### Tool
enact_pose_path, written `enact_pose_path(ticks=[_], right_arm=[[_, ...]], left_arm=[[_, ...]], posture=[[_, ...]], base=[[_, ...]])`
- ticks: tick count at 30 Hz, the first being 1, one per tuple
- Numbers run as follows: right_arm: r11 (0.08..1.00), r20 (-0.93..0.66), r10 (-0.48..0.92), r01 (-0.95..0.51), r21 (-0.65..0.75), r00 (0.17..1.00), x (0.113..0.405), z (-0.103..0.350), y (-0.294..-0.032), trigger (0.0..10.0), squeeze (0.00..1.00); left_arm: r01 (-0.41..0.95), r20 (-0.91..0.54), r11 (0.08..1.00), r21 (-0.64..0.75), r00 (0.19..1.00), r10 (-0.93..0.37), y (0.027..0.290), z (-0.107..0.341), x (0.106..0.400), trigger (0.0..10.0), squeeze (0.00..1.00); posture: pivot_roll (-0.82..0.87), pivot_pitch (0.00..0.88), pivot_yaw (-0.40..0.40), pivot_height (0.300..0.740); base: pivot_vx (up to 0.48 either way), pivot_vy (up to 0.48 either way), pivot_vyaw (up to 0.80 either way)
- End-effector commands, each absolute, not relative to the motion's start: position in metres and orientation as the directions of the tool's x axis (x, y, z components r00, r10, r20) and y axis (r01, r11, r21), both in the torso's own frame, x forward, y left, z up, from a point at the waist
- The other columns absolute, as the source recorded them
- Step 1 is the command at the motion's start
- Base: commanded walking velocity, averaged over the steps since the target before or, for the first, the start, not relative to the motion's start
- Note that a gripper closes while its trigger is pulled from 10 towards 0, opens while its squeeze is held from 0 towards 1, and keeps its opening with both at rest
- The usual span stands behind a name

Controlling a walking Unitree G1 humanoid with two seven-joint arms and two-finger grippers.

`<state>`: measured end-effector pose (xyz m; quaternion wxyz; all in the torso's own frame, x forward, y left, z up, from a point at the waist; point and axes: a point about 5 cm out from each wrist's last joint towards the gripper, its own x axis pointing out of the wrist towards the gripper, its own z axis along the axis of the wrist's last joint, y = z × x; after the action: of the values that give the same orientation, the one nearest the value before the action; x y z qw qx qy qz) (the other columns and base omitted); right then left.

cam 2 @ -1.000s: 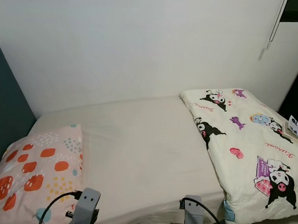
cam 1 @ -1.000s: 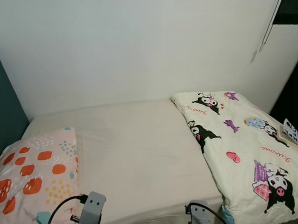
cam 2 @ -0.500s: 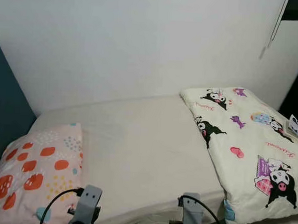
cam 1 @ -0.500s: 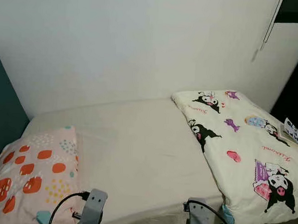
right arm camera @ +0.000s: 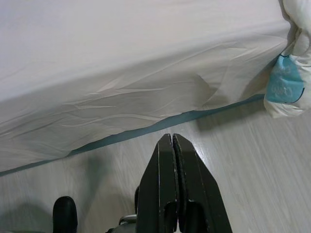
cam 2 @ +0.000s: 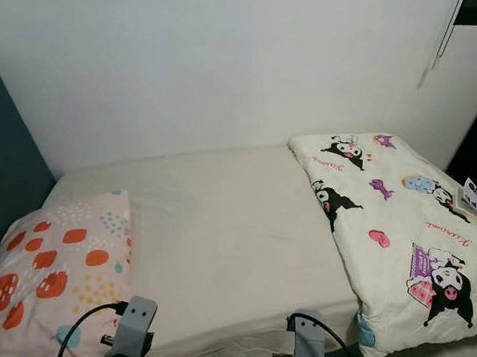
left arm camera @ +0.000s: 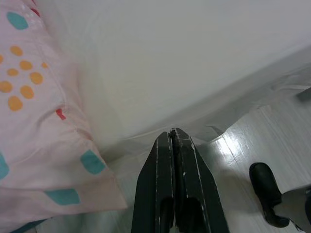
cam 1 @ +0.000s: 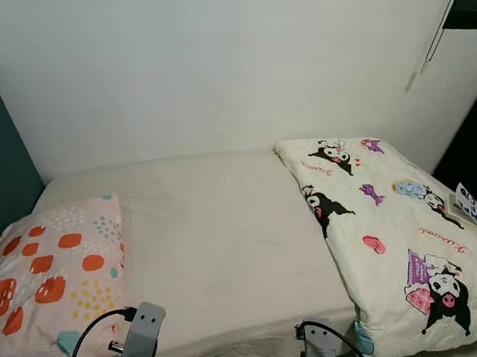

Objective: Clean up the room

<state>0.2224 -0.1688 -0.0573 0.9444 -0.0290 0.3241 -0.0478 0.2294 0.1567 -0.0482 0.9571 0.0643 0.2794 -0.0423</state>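
Bed [cam 1: 219, 241]: in front of me, against the white wall, cream sheet bare across its middle.
Pillow [cam 1: 49, 276]: pink with orange and teal spots, at the headboard end on my left, its corner overhanging the mattress edge.
Quilt [cam 1: 387, 234]: folded, cartoon-printed, on the foot end at my right (one teal-labelled corner droops off the edge).
My left gripper [left arm camera: 173, 138]: fingers pressed together, holding nothing, low beside the pillow corner.
My right gripper [right arm camera: 171, 141]: fingers together too, empty, above the wood floor [right arm camera: 252, 165] by the bed's side.
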Motion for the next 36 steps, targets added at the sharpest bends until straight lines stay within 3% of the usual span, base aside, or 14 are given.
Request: enact_pose_path(ticks=[1, 12, 17, 24, 36], right_arm=[[0.994, -0.615, -0.109, 0.076, -0.08, 0.781, 0.222, -0.058, -0.168, 10.0, 0.0], [0.995, -0.612, -0.104, 0.075, -0.072, 0.784, 0.223, -0.057, -0.165, 10.0, 0.0], [0.994, -0.615, -0.107, 0.078, -0.074, 0.781, 0.223, -0.058, -0.166, 10.0, 0.0], [0.994, -0.617, -0.106, 0.077, -0.073, 0.78, 0.223, -0.058, -0.166, 10.0, 0.0], [0.994, -0.619, -0.106, 0.077, -0.074, 0.778, 0.222, -0.058, -0.166, 10.0, 0.0]], left_arm=[[0.122, -0.57, 0.989, 0.081, 0.82, -0.055, 0.157, -0.052, 0.225, 10.0, 0.0], [0.143, -0.575, 0.99, 0.001, 0.81, -0.116, 0.148, -0.053, 0.225, 10.0, 0.0], [0.169, -0.559, 0.981, 0.098, 0.824, -0.086, 0.153, -0.051, 0.227, 10.0, 0.0], [0.115, -0.536, 0.987, 0.112, 0.844, -0.037, 0.16, -0.049, 0.226, 10.0, 0.0], [0.136, -0.532, 0.985, 0.108, 0.845, -0.059, 0.157, -0.049, 0.226, 10.0, 0.0]], posture=[[-0.02, 0.096, 0.008, 0.74], [-0.02, 0.099, 0.012, 0.74], [-0.01, 0.102, 0.012, 0.74], [-0.02, 0.102, 0.011, 0.74], [-0.02, 0.102, 0.012, 0.74]], base=[[0.0, 0.0, 0.0], [0.0, 0.0, 0.0], [0.0, 0.0, 0.0], [0.0, 0.0, 0.0], [0.0, 0.0, 0.0]])
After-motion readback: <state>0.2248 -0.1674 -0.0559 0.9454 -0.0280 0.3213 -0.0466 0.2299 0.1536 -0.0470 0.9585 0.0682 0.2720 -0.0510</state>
